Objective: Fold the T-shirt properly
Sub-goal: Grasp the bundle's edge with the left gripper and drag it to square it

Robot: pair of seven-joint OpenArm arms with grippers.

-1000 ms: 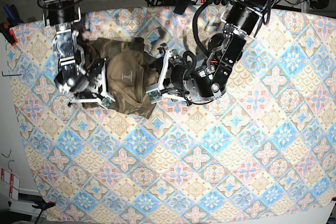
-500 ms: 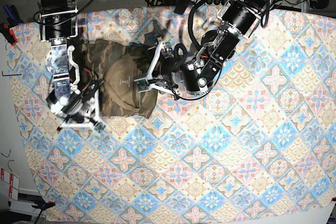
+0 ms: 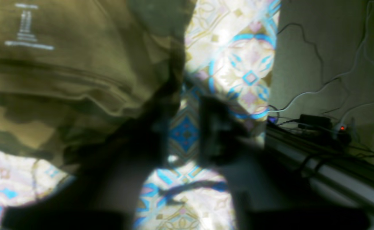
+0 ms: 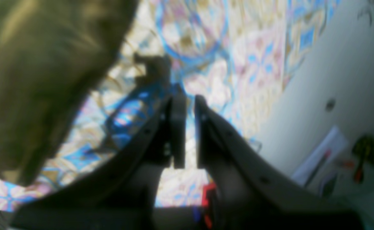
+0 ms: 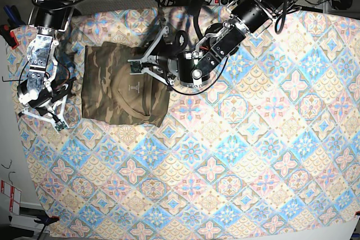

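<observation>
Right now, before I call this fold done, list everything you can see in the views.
T-shirt: one, olive-brown-tan camouflage, folded into a rough rectangle at the table's upper left in the base view.
tablecloth: one, blue-pink-cream tile pattern, covering the table.
cables: several, dark, beyond the table edge in the left wrist view.
left gripper: one, black, at the shirt's upper right edge, closing, gripping nothing visible.
right gripper: one, black, over bare cloth beside the shirt, shut, empty.

pale print on T-shirt (image 3: 27, 27), unreadable
</observation>
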